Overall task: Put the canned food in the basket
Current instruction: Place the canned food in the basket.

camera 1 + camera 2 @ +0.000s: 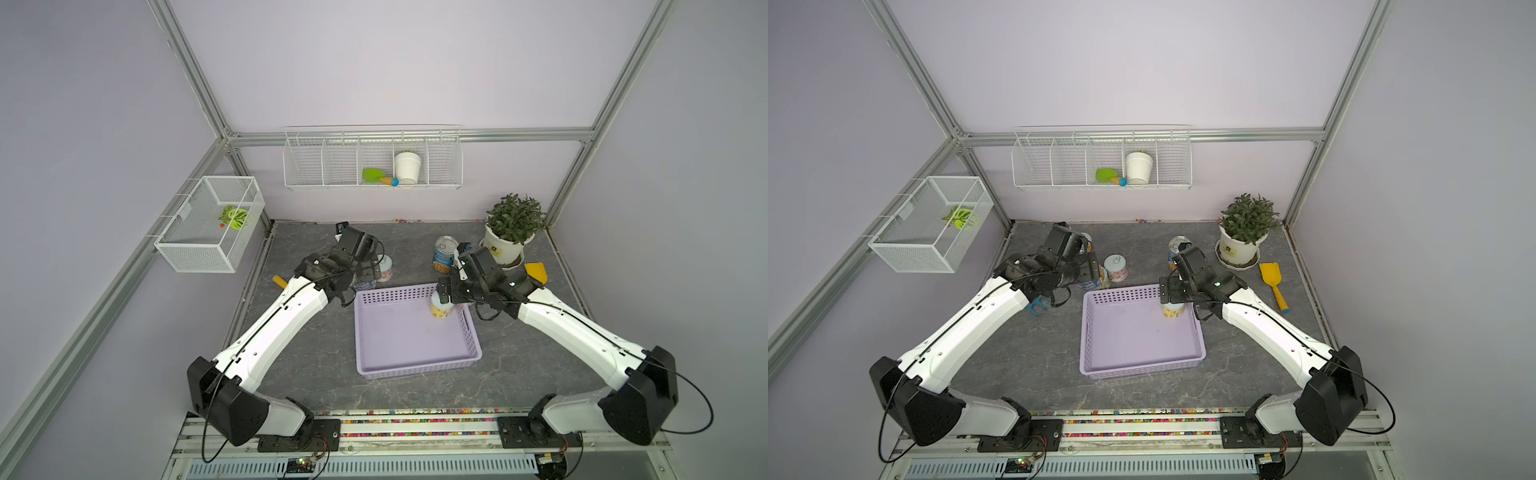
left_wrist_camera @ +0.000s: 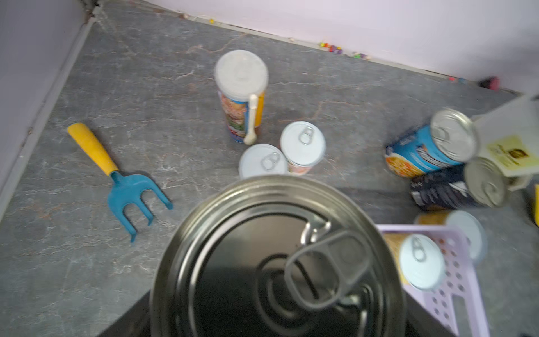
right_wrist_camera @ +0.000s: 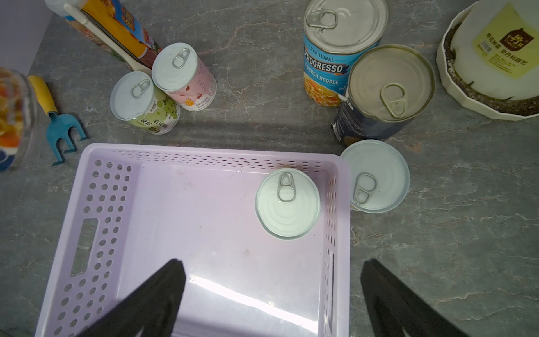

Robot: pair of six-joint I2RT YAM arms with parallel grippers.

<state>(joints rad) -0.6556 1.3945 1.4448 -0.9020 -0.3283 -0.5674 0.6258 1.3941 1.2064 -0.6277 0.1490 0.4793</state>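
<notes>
One can in the basket, seven out. My right pincer (image 3: 274, 262) hangs spread wide and empty over the lilac basket (image 3: 204, 153) in the middle of the table (image 1: 519, 374). One short can (image 3: 287, 202) stands upright in the basket's far right corner, close to both walls.

My left pincer (image 1: 1095, 277) is clamped on a tall can (image 2: 277, 256), silver lid up, just off the basket's far left corner. I cannot tell whether that can is clear of the table.

The others stand upright outside the basket:
- A second short can (image 3: 376, 175) is just beside the right wall.
- A dark can (image 3: 390, 81) and a blue soup can (image 3: 341, 43) stand close together behind it, near the plant pot (image 3: 495, 58).
- A green-label can (image 3: 132, 94) and a pink-label can (image 3: 178, 65) stand side by side beyond the far wall.
- A tube can (image 2: 240, 73) stands behind those two, with a white cap and a spoon strapped to its side.

A blue fork (image 2: 128, 186) with a yellow handle lies flat on the table left of the basket. A yellow shovel (image 1: 1273, 282) lies on the right, beside the pot.
</notes>
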